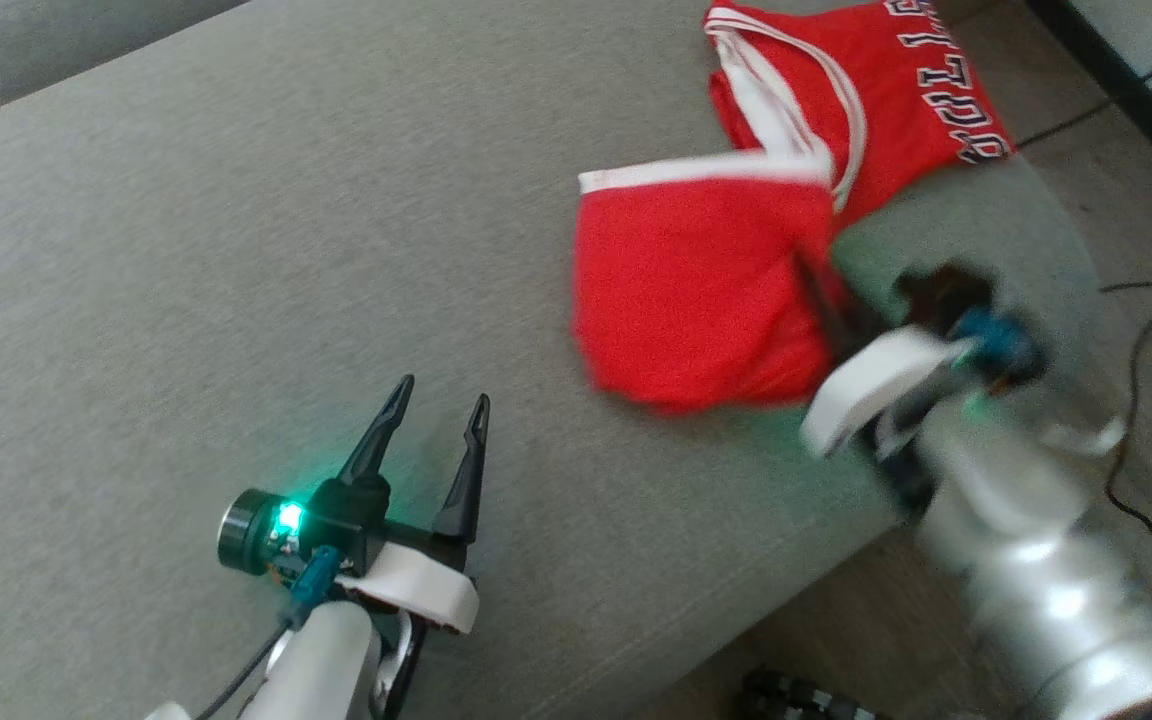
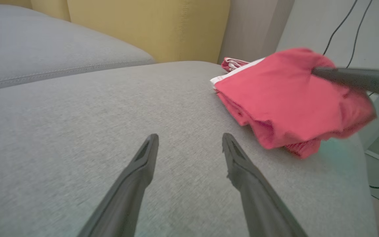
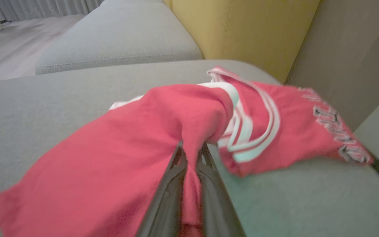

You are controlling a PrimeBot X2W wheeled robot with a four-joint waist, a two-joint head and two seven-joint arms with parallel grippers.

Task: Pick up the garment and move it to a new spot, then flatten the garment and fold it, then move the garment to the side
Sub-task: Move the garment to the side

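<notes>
The red garment (image 1: 696, 310) lies bunched near the right edge of the grey cushion (image 1: 236, 250). The fingers of the right gripper (image 3: 192, 146) are clenched on a fold of it, while those of the left gripper (image 1: 442, 392) are released. The cloth looks soft, light and floppy, so hems or shoulders probably suit gripping best.

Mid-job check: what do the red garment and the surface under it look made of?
Red garment: likely thin, soft knit fabric, matte, with white trim; it drapes and bunches where the right claw pinches it. Grey cushion: woven upholstery by its fine heathered texture, matte.
</notes>
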